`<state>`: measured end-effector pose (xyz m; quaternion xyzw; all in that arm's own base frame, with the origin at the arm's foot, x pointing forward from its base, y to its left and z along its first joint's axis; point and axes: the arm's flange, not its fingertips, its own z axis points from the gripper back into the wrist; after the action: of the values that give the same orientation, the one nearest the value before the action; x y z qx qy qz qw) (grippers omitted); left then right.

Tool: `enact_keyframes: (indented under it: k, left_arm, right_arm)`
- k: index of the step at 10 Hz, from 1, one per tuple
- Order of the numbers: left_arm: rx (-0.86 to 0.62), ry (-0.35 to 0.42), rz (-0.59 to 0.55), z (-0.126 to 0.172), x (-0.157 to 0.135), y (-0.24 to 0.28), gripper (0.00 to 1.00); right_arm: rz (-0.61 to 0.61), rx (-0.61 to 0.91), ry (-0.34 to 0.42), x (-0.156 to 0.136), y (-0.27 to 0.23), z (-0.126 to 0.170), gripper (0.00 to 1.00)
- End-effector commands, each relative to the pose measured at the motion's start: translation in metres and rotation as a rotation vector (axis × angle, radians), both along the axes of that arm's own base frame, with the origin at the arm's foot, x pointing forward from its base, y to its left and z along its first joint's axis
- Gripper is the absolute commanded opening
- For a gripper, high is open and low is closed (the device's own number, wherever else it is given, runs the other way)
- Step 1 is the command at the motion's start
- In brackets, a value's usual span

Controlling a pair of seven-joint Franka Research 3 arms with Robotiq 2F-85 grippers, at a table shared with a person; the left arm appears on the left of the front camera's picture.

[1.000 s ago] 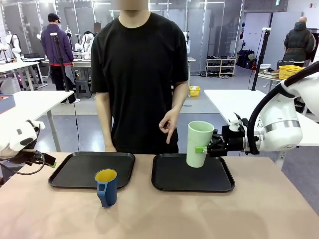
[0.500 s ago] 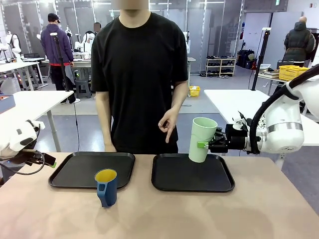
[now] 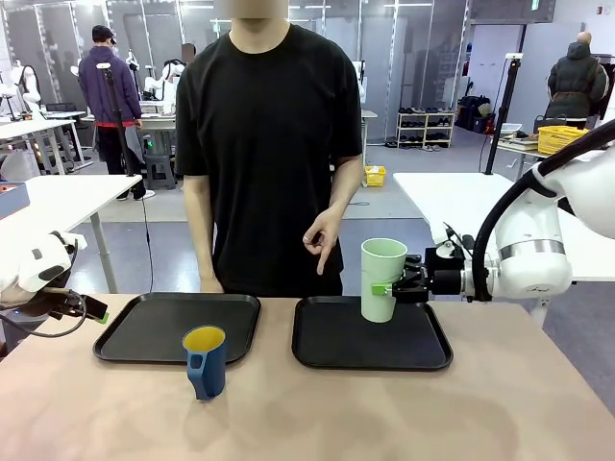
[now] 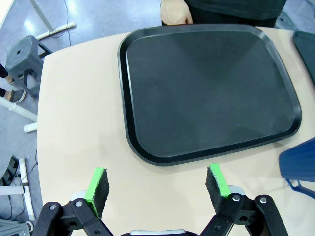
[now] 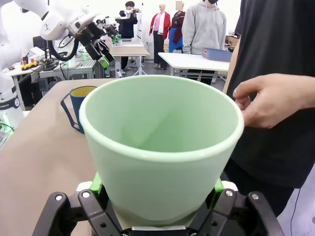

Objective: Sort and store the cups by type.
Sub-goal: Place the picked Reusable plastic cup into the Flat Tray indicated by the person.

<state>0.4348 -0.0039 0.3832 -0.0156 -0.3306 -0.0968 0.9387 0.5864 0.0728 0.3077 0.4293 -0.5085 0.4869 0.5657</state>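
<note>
Right hand (image 3: pixel 386 288) grips mint-green tumbler (image 3: pixel 383 269); left hand (image 4: pixel 157 183) wide open, empty.

The tall mint-green tumbler (image 3: pixel 383 274) is upright, mouth up and empty, in the air above the right black tray (image 3: pixel 336 348), clamped low by the right gripper (image 3: pixel 384 290). At its 8 o'clock, the shorter dark-blue cup (image 3: pixel 205 365), yellow inside, stands upright on the table (image 3: pixel 384 413) with its handle toward 7 o'clock.

I see a pale mint-green tumbler (image 3: pixel 383 274), a dark-blue cup (image 3: pixel 207 370) with a yellow inside, two black trays (image 3: pixel 144 327) (image 3: pixel 336 341) and a beige table (image 3: pixel 384 413).
</note>
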Motion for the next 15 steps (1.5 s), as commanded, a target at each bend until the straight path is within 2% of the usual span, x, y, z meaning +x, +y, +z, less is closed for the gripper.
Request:
enact_keyframes:
  k: [1, 6, 15]
  left_arm:
    - [0.001, 0.0, -0.002, 0.001, 0.0, -0.001, 1.0]
    - [0.001, 0.0, -0.002, 0.001, 0.0, -0.001, 1.0]
    - [0.001, 0.0, -0.002, 0.001, 0.0, -0.001, 1.0]
  right_arm:
    - [-0.018, 0.008, 0.017, 0.014, 0.007, -0.007, 0.87]
    - [-0.016, -0.004, 0.033, 0.034, 0.013, -0.043, 0.87]
    - [-0.024, -0.015, 0.085, 0.046, 0.014, -0.072, 0.87]
